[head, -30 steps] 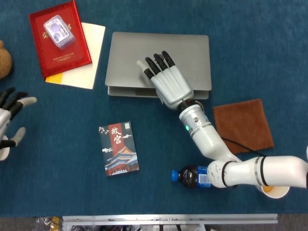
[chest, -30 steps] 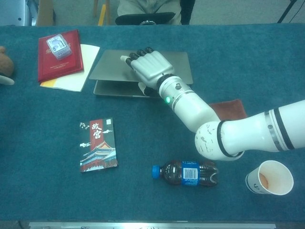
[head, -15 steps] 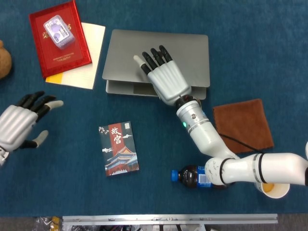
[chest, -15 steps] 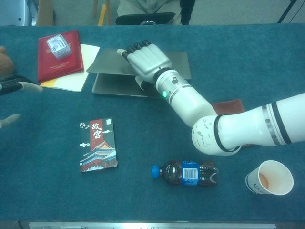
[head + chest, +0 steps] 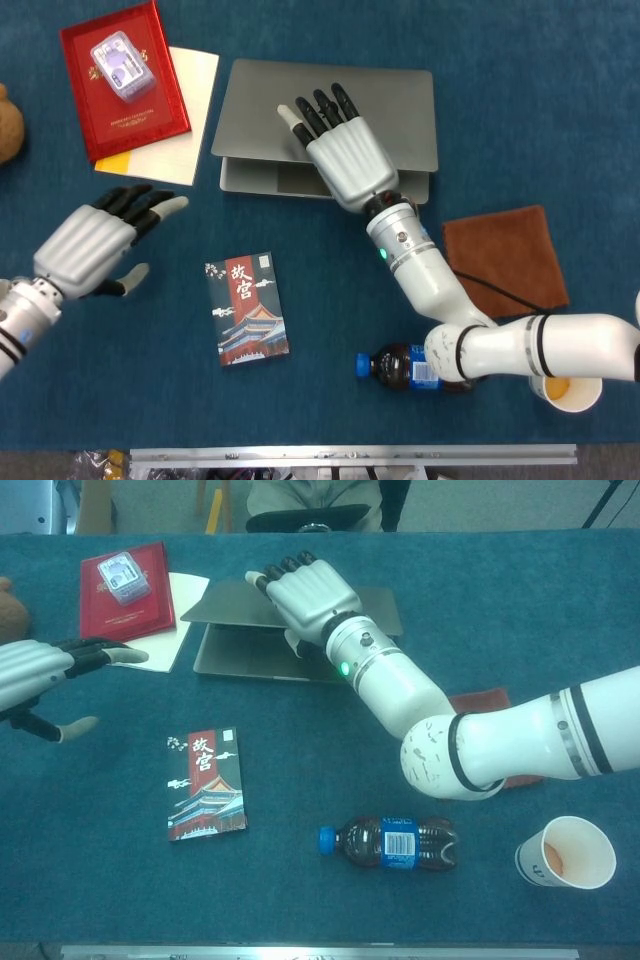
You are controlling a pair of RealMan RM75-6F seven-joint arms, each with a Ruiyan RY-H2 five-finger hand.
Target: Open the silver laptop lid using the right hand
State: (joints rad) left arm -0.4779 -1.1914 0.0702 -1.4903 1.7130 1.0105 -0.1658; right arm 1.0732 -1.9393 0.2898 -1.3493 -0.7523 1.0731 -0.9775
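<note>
Right hand (image 5: 345, 160) grips the smooth silver laptop lid (image 5: 390, 105), raised ajar, near the table's far edge. Left hand (image 5: 90, 240) hovers spread, empty. Paper cup (image 5: 565, 852) holds orange liquid.

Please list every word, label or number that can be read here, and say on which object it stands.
"故宫": large characters on a red strip on the small booklet.
Red folder: gold print, too blurred to read.
Bottle: blue label, too small to read.
Small box on the red folder: print unreadable.
</note>
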